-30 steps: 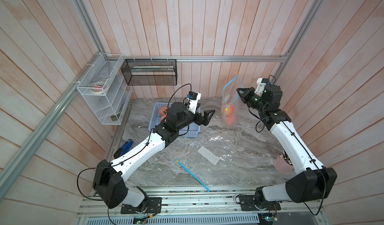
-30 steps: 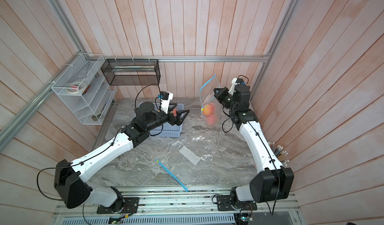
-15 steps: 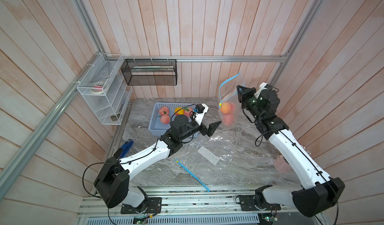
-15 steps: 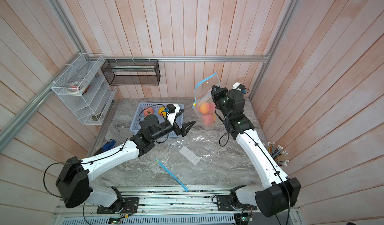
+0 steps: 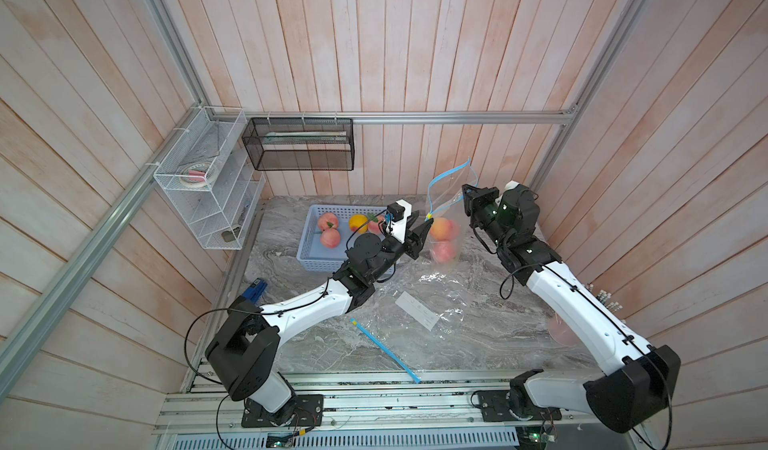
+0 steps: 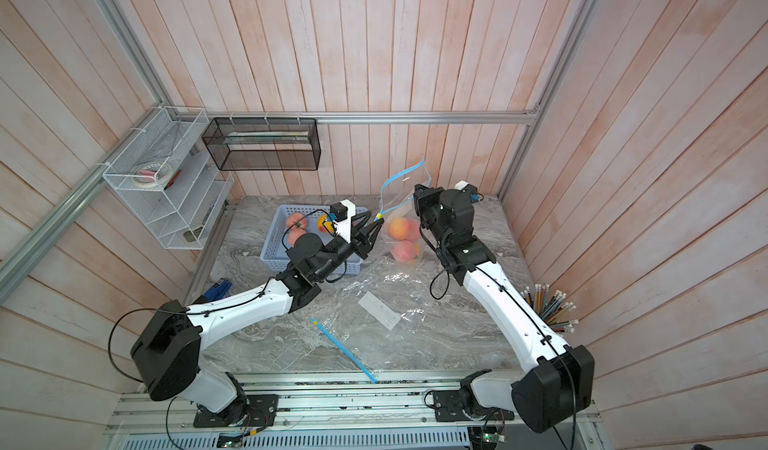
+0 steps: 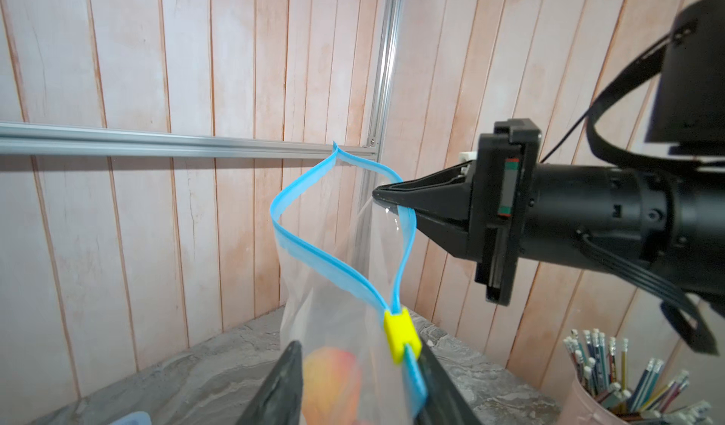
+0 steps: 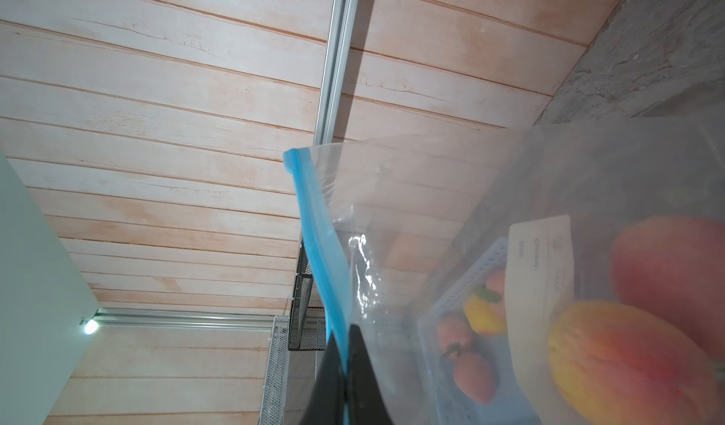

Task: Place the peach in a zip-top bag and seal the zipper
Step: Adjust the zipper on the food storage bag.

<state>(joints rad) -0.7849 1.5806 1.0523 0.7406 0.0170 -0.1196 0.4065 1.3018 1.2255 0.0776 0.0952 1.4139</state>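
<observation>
**Left gripper** [image 7: 357, 358]: jaws apart, straddling the slider end of the zip-top bag's mouth. The blue zipper track [image 7: 314, 246] lies against one jaw and nothing is clamped yet. The yellow slider [image 7: 400, 336] sits just beyond the fingertips.

**Right gripper** [image 7: 378, 198]: jaws together, pinched on one lip of the track, holding the bag off the table [image 5: 457, 344].

**Bag, location:** in both top views it hangs at about 1 o'clock from the table's centre. The slider is at its 9 o'clock side and the right gripper at its 3 o'clock side.

**Contents:** a peach [image 6: 399, 228] with a second peach [image 6: 404, 252] below it, both inside. The mouth gapes in an open loop.

**Also present:** blue fruit basket [image 5: 307, 257] at 11 o'clock; spare bag [image 5: 415, 315] flat on the table at centre.

**Step in hand (judged):** sealing.

**Handling notes:**
- Pinch the slider itself, not the film under it.
- Pull along the track toward its far end, while the right gripper keeps the lips taut and in line.
- The right pinch appears to sit on the slider's path, so it will likely need to give way.
- The weight of the fruit may twist the track; draw slowly.
</observation>
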